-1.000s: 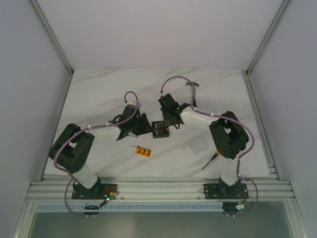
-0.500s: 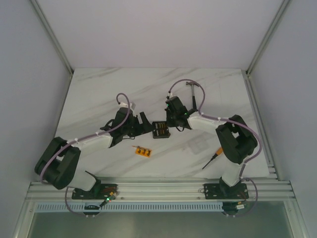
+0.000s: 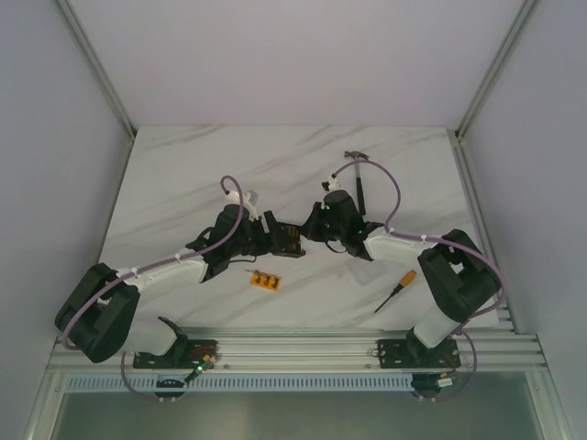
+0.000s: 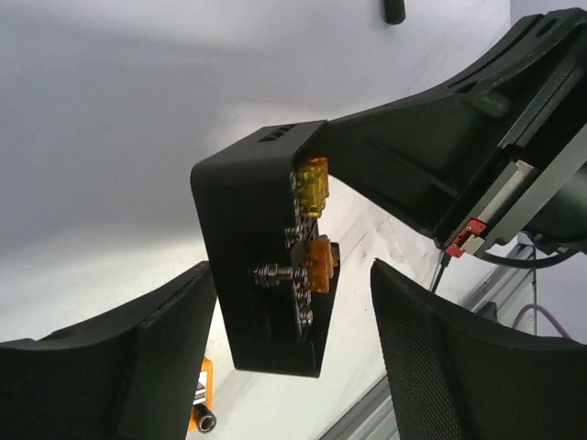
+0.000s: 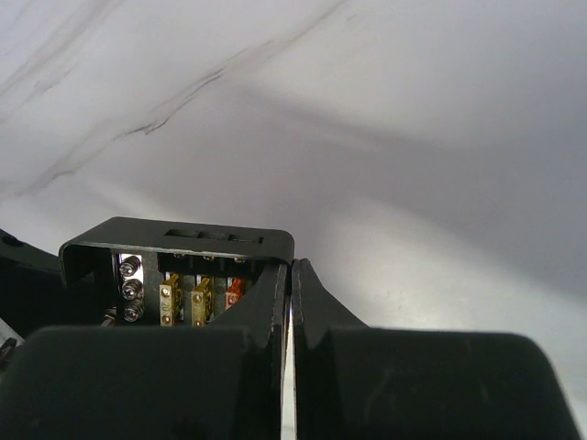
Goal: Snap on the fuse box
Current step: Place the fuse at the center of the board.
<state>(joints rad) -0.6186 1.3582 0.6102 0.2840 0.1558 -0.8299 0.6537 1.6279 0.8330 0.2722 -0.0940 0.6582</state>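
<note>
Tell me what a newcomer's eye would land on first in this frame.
The small black square plastic fuse box, tipped up at mid-table with its orange and yellow fuses showing, draws the eye first. The right gripper is pinched shut at its edge, while the left gripper stands open around it. Nearer the arms lies a small flat orange strip, and an orange-handled screwdriver lies to the right.

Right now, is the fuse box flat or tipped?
Tipped. Left wrist view shows the fuse box with fuses facing sideways; the right tool pinches its wall.
</note>
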